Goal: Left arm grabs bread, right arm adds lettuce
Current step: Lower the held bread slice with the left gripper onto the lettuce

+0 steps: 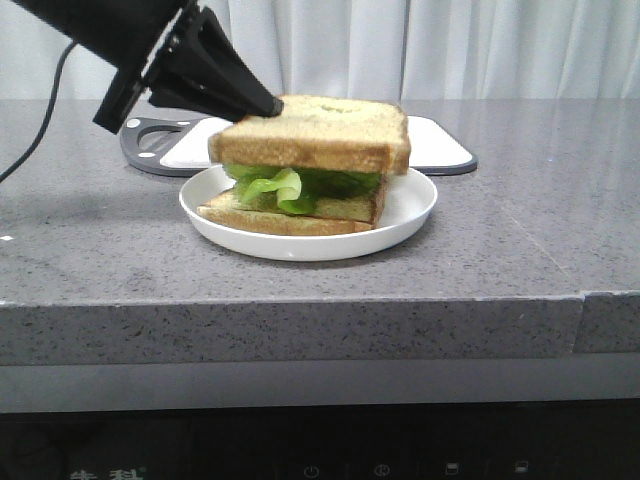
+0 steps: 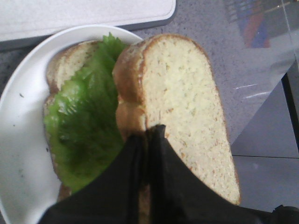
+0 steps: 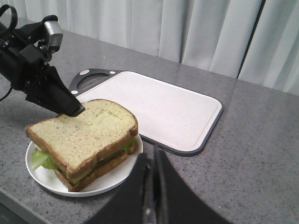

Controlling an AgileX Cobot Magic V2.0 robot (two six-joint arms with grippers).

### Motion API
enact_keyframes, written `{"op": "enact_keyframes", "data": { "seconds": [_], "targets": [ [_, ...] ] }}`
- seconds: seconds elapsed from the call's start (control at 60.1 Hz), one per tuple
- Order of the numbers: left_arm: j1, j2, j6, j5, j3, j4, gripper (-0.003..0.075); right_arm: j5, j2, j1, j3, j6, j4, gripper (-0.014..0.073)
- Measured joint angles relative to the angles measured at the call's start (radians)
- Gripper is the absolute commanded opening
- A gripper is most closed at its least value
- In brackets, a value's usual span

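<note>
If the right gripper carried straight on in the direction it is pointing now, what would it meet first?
Judging from its own wrist view, the right gripper, jaws shut and empty, points toward the near edge of the white cutting board, just beside the plate. The board would likely come first, though depth is hard to judge.

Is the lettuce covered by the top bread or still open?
Covered. The bread, pinched by the left gripper, sits over the lettuce, whose leaves stick out at the edge.

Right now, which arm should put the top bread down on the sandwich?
Left. Its pincer is shut on the bread, holding it above the lettuce. The right pincer is shut, holds nothing and sits away from the plate.
</note>
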Motion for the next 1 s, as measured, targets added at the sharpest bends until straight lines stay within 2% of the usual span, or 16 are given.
{"op": "enact_keyframes", "data": {
  "seconds": [0.083, 0.183, 0.449, 0.516, 0.582, 0.682, 0.749, 0.849, 0.948, 0.998],
  "targets": [
    [0.000, 0.006, 0.002, 0.000, 0.000, 0.016, -0.0015, 0.000, 0.000, 0.000, 0.000, 0.000, 0.000, -0.0061],
    [0.000, 0.006, 0.002, -0.002, -0.001, 0.045, 0.0050, 0.000, 0.000, 0.000, 0.000, 0.000, 0.000, -0.0061],
    [0.000, 0.006, 0.002, -0.005, -0.002, 0.080, 0.0419, 0.000, 0.000, 0.000, 0.000, 0.000, 0.000, -0.0061],
    [0.000, 0.006, 0.002, -0.007, -0.002, 0.081, 0.0466, 0.000, 0.000, 0.000, 0.000, 0.000, 0.000, -0.0061],
    [0.002, 0.006, 0.002, -0.007, -0.002, 0.086, 0.0478, 0.000, 0.000, 0.000, 0.000, 0.000, 0.000, -0.0061],
    [0.007, -0.011, 0.014, -0.007, -0.002, 0.092, 0.0471, 0.000, 0.000, 0.000, 0.000, 0.000, 0.000, -0.0061],
    [0.010, -0.036, 0.027, -0.010, -0.002, 0.097, 0.0435, 0.000, 0.000, 0.000, 0.000, 0.000, 0.000, -0.0061],
    [0.015, -0.077, 0.041, -0.014, -0.002, 0.100, 0.0283, 0.000, 0.000, 0.000, 0.000, 0.000, 0.000, -0.0061],
    [0.015, -0.119, 0.058, -0.031, -0.002, 0.101, 0.0062, 0.000, 0.000, 0.000, 0.000, 0.000, 0.000, -0.0061],
    [0.015, -0.132, 0.070, -0.033, -0.002, 0.102, -0.0024, 0.000, 0.000, 0.000, 0.000, 0.000, 0.000, -0.0061]
  ]
}}
